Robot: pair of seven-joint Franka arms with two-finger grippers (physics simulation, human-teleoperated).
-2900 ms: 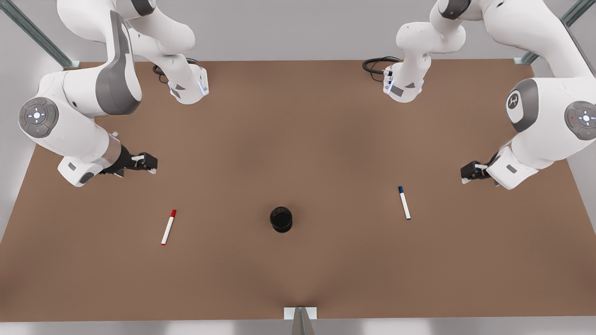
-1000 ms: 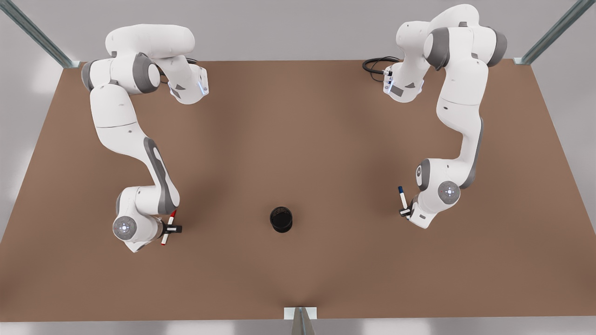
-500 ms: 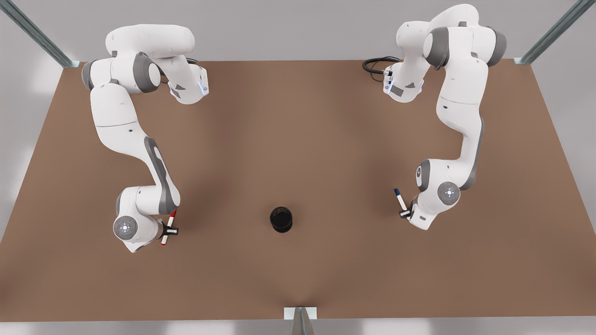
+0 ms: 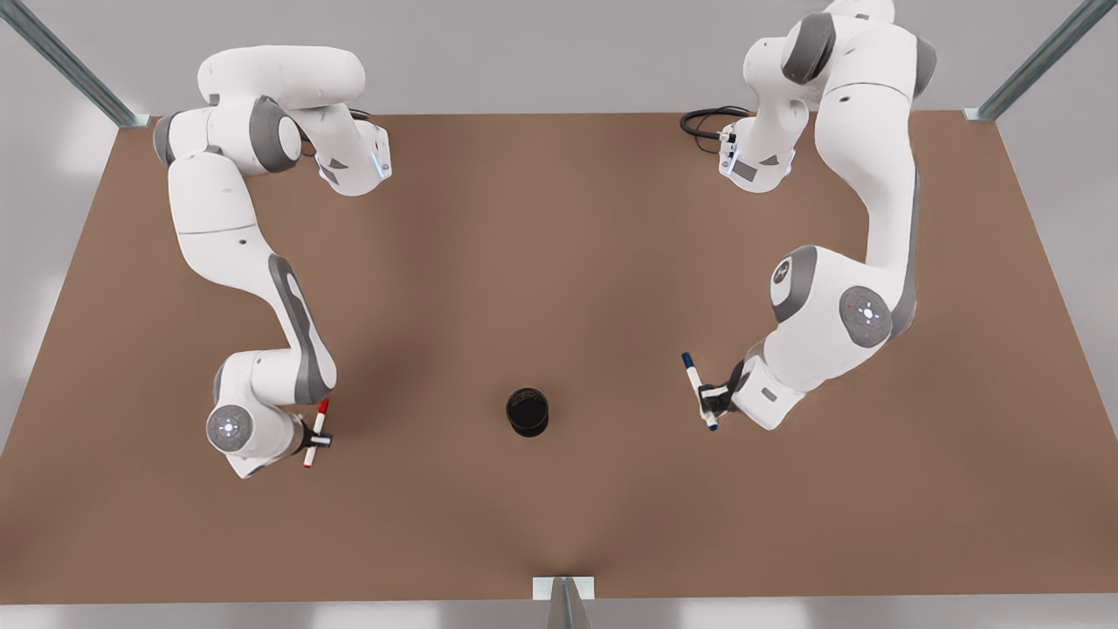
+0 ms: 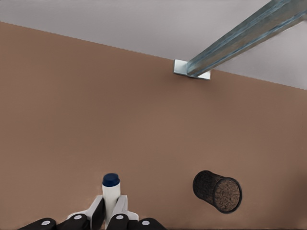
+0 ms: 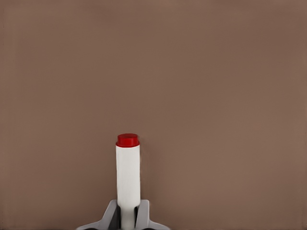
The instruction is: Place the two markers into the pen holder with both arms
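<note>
The black pen holder (image 4: 527, 412) stands upright near the table's middle front; it also appears in the left wrist view (image 5: 217, 191). On the front view's right, my left gripper (image 4: 709, 399) (image 5: 111, 211) is shut on the blue-capped marker (image 4: 694, 380) (image 5: 111, 191), held a short way from the holder. On the front view's left, my right gripper (image 4: 316, 441) (image 6: 128, 213) is shut on the red-capped marker (image 4: 319, 421) (image 6: 128, 172), low over the brown table (image 4: 559, 262).
Both arm bases stand at the table's far edge, with a black cable (image 4: 706, 120) coiled beside one. A metal bracket (image 4: 563, 590) sits at the front edge, and a metal strut (image 5: 240, 38) runs from it.
My left gripper has carried the blue marker toward the front view's left, closer to the holder, with its arm raised. My right gripper has stayed shut on the red marker and barely shifted.
</note>
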